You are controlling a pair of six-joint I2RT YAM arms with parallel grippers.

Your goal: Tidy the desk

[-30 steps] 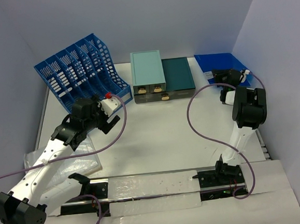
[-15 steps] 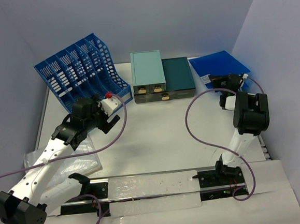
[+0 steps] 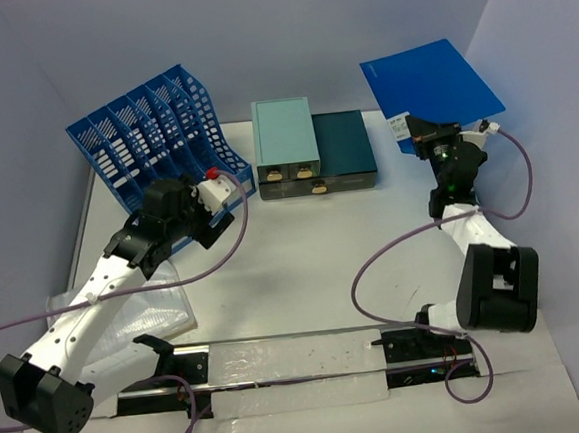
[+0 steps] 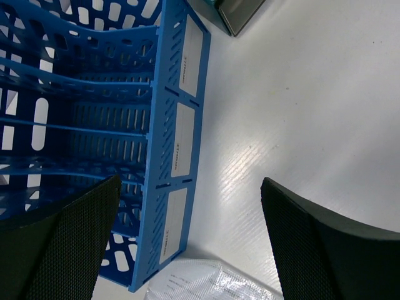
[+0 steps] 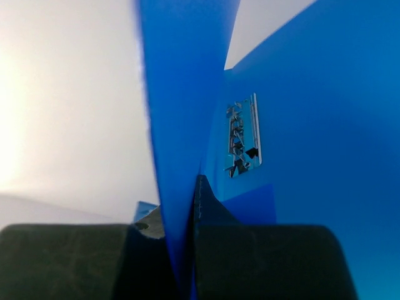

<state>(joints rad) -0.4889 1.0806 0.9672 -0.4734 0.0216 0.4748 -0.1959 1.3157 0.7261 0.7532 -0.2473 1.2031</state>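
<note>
Looking wrist-side shows right fingers (image 5: 75, 262) pinching folder (image 5: 187, 94) edge.

The left arm (image 3: 86, 311) and right arm (image 3: 463, 225) are white tubular links joined by bulky black joint housings, each with a thin purple cable (image 3: 373, 260) behind its claw. The left claw (image 4: 190, 187) has black, mesh-textured fingers (image 4: 69, 250), with a small red cap (image 3: 209, 172) just behind it.
</note>
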